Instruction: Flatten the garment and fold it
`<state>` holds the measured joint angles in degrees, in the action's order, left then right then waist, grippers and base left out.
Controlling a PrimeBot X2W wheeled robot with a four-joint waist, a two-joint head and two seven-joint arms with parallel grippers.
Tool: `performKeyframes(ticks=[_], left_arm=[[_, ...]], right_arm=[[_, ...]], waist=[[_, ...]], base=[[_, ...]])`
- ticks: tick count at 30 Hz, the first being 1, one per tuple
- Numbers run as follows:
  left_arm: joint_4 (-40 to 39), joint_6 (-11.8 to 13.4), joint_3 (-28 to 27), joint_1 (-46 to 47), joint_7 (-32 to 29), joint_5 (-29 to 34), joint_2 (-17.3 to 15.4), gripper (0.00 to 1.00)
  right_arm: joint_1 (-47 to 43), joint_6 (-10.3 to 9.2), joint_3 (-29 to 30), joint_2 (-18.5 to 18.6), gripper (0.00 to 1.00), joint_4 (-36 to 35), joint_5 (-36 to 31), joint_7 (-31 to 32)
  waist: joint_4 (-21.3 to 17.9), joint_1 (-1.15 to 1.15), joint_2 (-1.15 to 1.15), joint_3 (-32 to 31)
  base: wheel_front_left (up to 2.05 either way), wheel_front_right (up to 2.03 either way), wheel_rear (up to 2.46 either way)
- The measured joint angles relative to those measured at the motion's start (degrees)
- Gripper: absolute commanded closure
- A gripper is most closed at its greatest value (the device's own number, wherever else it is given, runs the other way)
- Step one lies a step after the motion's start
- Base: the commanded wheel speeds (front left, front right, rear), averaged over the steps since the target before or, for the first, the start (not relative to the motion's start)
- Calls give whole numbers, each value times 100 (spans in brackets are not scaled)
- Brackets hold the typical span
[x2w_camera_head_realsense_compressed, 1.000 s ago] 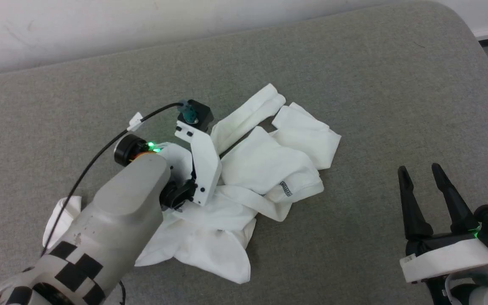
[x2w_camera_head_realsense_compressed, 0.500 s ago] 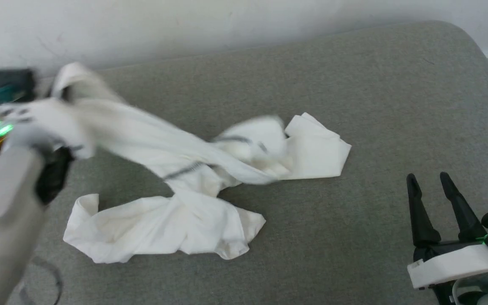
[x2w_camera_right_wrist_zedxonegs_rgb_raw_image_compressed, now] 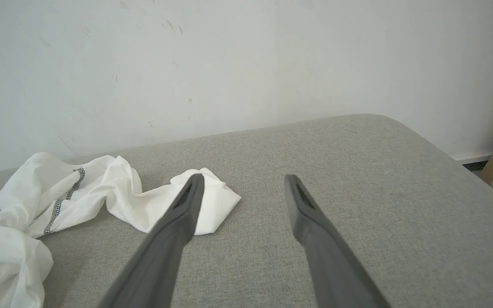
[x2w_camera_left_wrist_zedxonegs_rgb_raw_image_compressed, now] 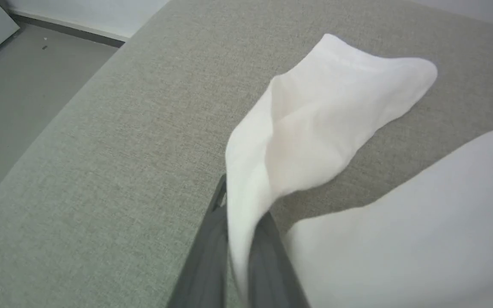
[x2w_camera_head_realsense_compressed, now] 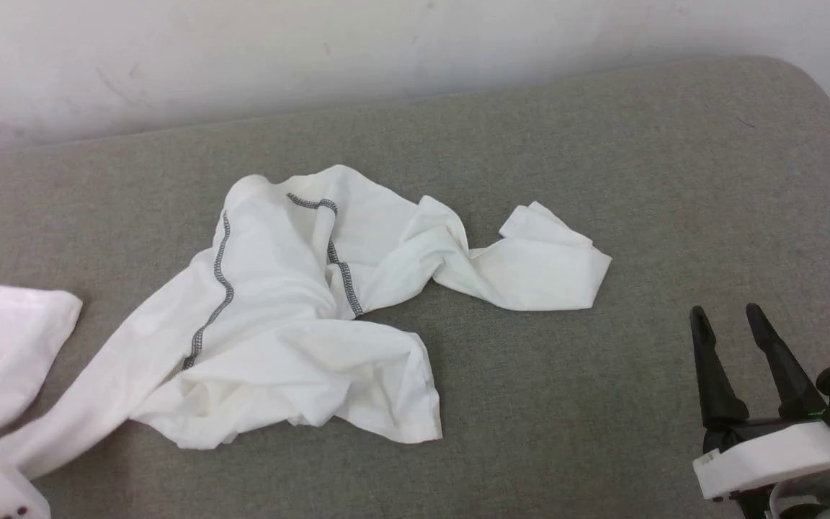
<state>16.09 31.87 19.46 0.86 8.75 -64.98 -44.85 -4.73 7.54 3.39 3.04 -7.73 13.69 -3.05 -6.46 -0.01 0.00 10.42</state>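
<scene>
1. My left gripper (x2w_camera_left_wrist_zedxonegs_rgb_raw_image_compressed: 243,214) is clamped on one sleeve (x2w_camera_left_wrist_zedxonegs_rgb_raw_image_compressed: 328,111) of the shirt; in the left wrist view the white cloth runs down between my two dark fingers, which are pressed together on it; the cuff end flops beyond them toward the upper right of the frame.
2. I judge that I hold it there because a sleeve makes a good handle; drawn out to the side, it should help open the bundle before any flattening.
3. The shirt (x2w_camera_head_realsense_compressed: 278,317) lies mid-frame in the head view on the grey table (x2w_camera_head_realsense_compressed: 638,158); its body is bunched and creased, with two grey seams (x2w_camera_head_realsense_compressed: 222,288) showing; the gripped sleeve stretches to the lower left corner; the other sleeve (x2w_camera_head_realsense_compressed: 545,270) lies twisted right of centre.
4. By my reckoning the spreading is only part done; no fold has begun.
5. My left arm reaches far out to the side; the left wrist view looks down on the table's rounded edge, with the floor (x2w_camera_left_wrist_zedxonegs_rgb_raw_image_compressed: 19,85) at the upper left; the fingers rise from the bottom edge, tilted slightly left, close above the table.
6. My right gripper (x2w_camera_head_realsense_compressed: 724,311) sits at the lower right of the head view, fingers wide apart and holding nothing, pointing up the frame; it is well apart from the shirt.
7. In the right wrist view those fingers aim toward the wall (x2w_camera_right_wrist_zedxonegs_rgb_raw_image_compressed: 246,64), the free sleeve's end just behind the left fingertip; I judge it well placed to take that sleeve.
</scene>
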Motion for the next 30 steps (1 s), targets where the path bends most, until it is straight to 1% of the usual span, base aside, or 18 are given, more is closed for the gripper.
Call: performKeyframes(ticks=[1,2,4,7,9,12,15,20,23,26,30], left_arm=[[-127,3,-40,-142,41,-47,7,64],[-263,3,-83,-240,118,-65,21,0],[-545,-5,-201,-292,334,-44,79,0],[-964,-56,-360,-252,542,256,230,0],[-1230,-77,-455,-170,592,668,394,0],[-1695,-153,-582,-19,598,1560,686,0],[-2006,-253,-499,20,598,2246,1024,0],[-2182,-482,-286,73,598,2871,1415,0],[-2205,-614,-171,151,598,3082,1626,0],[-2201,-671,-85,224,598,3208,1822,0],[-2127,-810,-51,372,598,3316,2020,0]], right_arm=[[-20,0,11,1,0,1,0,3],[-30,0,21,0,0,1,-1,23],[-30,0,37,0,0,0,-8,79],[-19,0,-4,1,0,29,-75,212],[44,0,-81,4,0,143,-103,360],[321,0,-311,102,0,502,-31,704],[762,0,-672,328,0,1045,122,1122],[1710,0,-1422,699,0,2171,530,1673],[2279,0,-1856,891,0,2817,728,1873],[2801,1,-2274,987,0,3441,934,2069],[3294,0,-2749,1079,0,4179,1213,2269]], waist=[[11,0,0,-10],[23,0,0,-22],[55,0,0,-50],[122,0,0,-101],[180,0,0,-137],[278,0,0,-180],[383,0,0,-210],[579,0,0,-209],[716,0,0,-170],[838,0,0,-89],[986,1,0,27]], base=[[0,0,0],[0,0,0],[0,0,0],[0,0,0],[0,0,0],[0,0,0],[0,0,0],[0,0,0],[0,0,0],[0,0,0],[0,0,0]])
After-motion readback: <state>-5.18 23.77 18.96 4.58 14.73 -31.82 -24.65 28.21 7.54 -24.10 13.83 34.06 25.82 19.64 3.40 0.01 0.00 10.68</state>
